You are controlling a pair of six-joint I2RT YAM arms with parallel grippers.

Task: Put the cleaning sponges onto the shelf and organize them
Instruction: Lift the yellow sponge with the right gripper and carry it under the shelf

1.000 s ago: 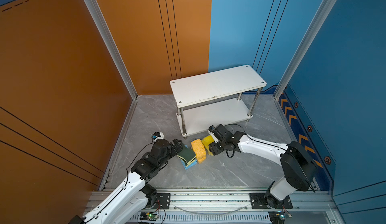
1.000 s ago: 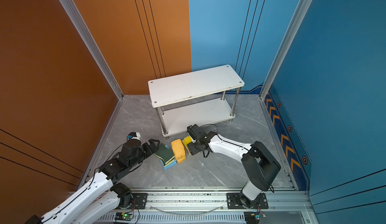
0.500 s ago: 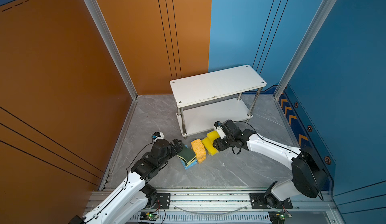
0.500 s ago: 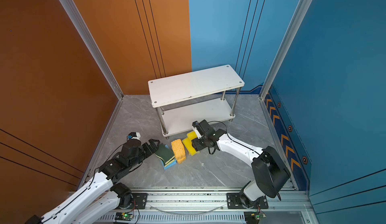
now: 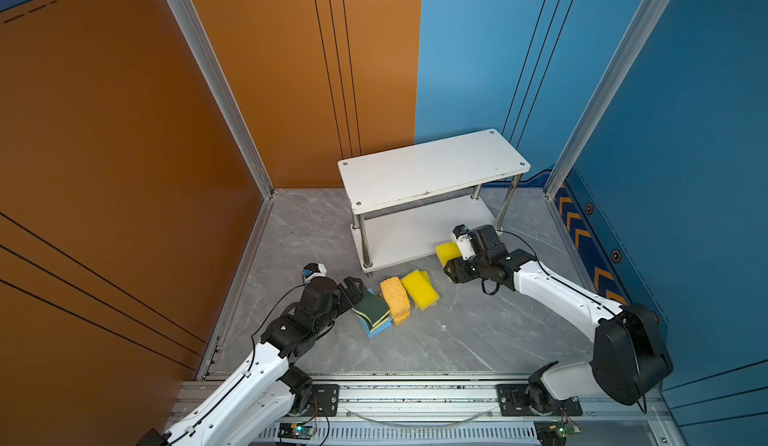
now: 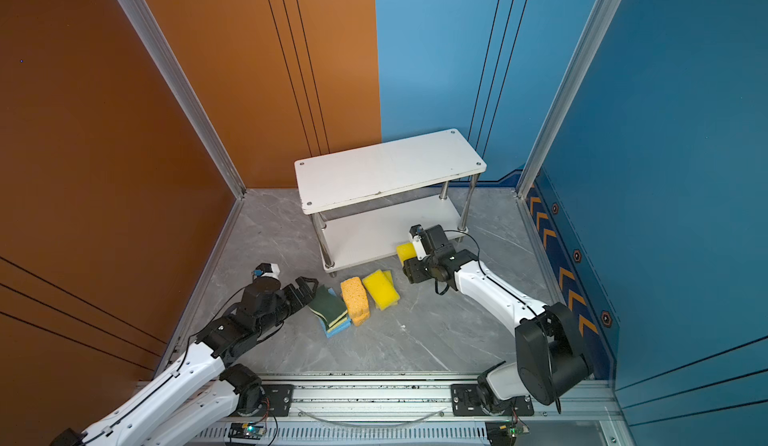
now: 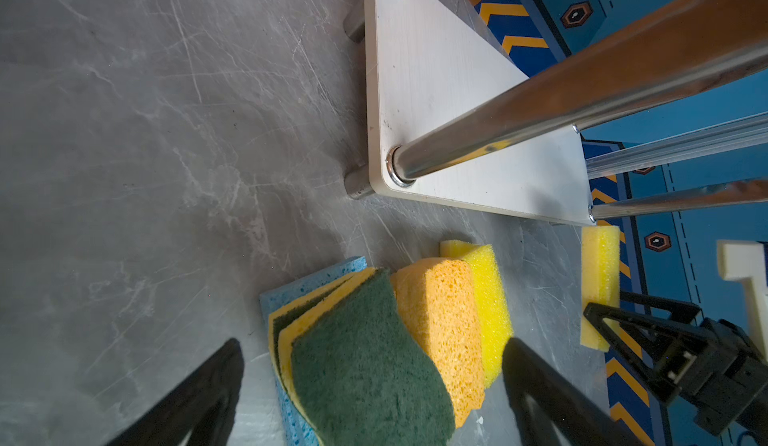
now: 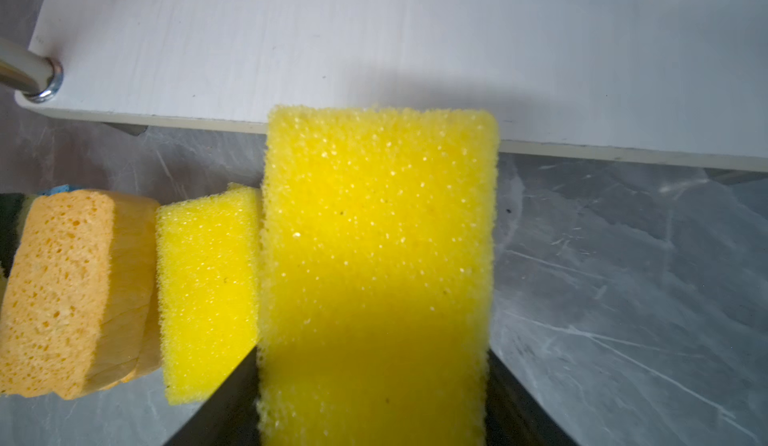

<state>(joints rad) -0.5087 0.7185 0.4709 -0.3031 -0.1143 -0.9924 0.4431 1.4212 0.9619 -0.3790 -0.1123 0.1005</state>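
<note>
Right wrist: right tool (image 8: 374,402) grips yellow sponge (image 8: 378,236) over shelf (image 8: 374,41) edge; left tool (image 7: 374,402) wide.

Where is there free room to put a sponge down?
Free: the top board, all bare; the lower board beyond the yellow sponge in the right gripper; the floor between sponge pile and front rail. Crowded: the pile itself, at the left gripper.

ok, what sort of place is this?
Looks like a purpose-built robot test cell, not a home: orange and blue wall panels in aluminium framing, both arms bolted to a base rail, just a small two-tier shelf and sponges on the floor.
</note>
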